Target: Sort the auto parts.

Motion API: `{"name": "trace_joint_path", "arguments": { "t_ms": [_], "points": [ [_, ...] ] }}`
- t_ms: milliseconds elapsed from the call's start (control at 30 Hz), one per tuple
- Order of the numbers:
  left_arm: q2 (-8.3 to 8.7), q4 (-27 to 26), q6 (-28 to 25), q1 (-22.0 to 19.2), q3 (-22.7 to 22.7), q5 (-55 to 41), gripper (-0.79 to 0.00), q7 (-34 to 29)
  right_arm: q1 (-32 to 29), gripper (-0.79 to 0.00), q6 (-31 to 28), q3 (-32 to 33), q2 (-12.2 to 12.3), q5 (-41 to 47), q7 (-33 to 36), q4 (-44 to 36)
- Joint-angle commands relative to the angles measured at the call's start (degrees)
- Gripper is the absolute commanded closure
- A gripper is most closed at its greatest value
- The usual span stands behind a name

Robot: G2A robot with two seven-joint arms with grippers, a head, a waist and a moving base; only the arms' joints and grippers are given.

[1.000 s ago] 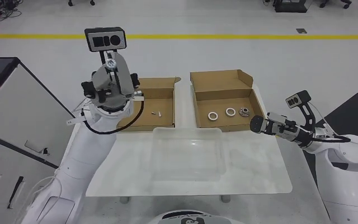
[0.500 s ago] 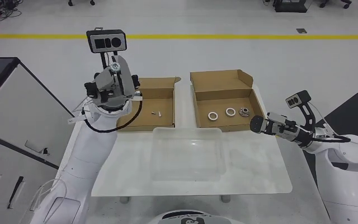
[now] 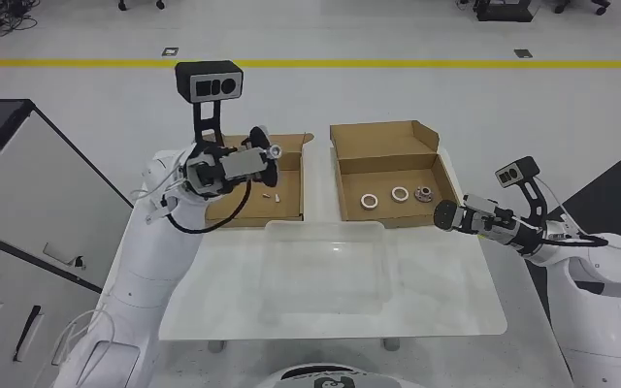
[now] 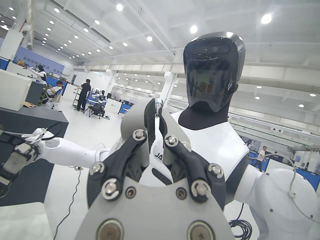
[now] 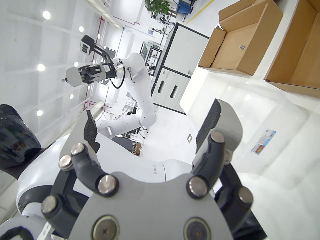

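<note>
On the white table [image 3: 437, 291], beyond a clear plastic tub [image 3: 325, 225], two open cardboard boxes: in the left box [image 3: 286, 211] two small pale pieces [image 3: 275, 197], in the right box [image 3: 388, 175] two white rings [image 3: 370, 202] and a metal hub [image 3: 424, 191]. Above the left box, turned toward the robot's head, the left pincer [image 4: 156, 111] clamped on a small threaded metal part [image 4: 157, 106] at its tips; just beside the right box, the right pincer [image 5: 150, 123] with fingers apart and empty. Probably mid-carry, part not yet dropped; next, tipping the left pincer down over the matching box, seemingly the left, and releasing low.
</note>
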Motion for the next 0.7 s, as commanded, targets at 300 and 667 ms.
{"name": "trace_joint_path", "arguments": {
  "t_ms": [300, 667],
  "points": [
    [-1.60, -1.4, 1.2, 1.1, -0.6, -10.9, 0.000, -1.2, 0.0, -0.785, 0.0, 0.0, 0.0, 0.0, 0.0, 0.0],
    [-2.89, -1.8, 2.4, 1.5, -1.6, -14.9, 0.000, -2.4, 0.0, -0.785, 0.0, 0.0, 0.0, 0.0, 0.0, 0.0]
  ]
}}
